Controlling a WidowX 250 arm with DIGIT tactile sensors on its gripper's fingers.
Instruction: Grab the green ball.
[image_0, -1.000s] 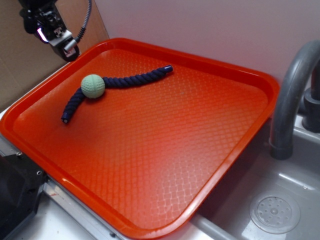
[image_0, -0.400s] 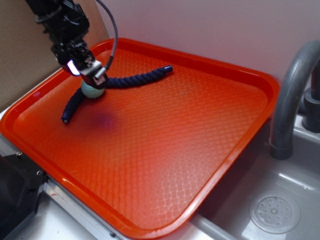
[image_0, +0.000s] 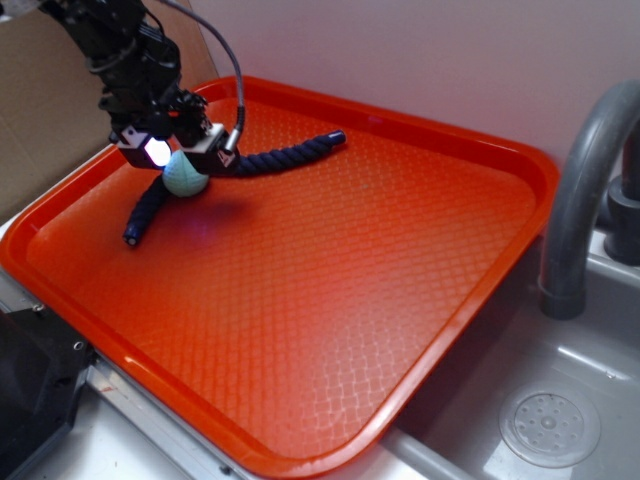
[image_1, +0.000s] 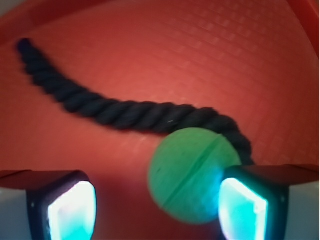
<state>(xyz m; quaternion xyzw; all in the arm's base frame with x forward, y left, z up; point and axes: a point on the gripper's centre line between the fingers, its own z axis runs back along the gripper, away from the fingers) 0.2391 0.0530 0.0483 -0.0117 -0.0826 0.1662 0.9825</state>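
on the tray (image_0: 470, 290), rope beside green ball runs crosswise.

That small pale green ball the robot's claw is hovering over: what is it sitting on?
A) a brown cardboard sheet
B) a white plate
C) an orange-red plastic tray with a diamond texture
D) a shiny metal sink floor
C: the small pale green ball, beside a dark navy twisted rope, lies on the orange-red textured plastic tray, with the black gripper right above it.
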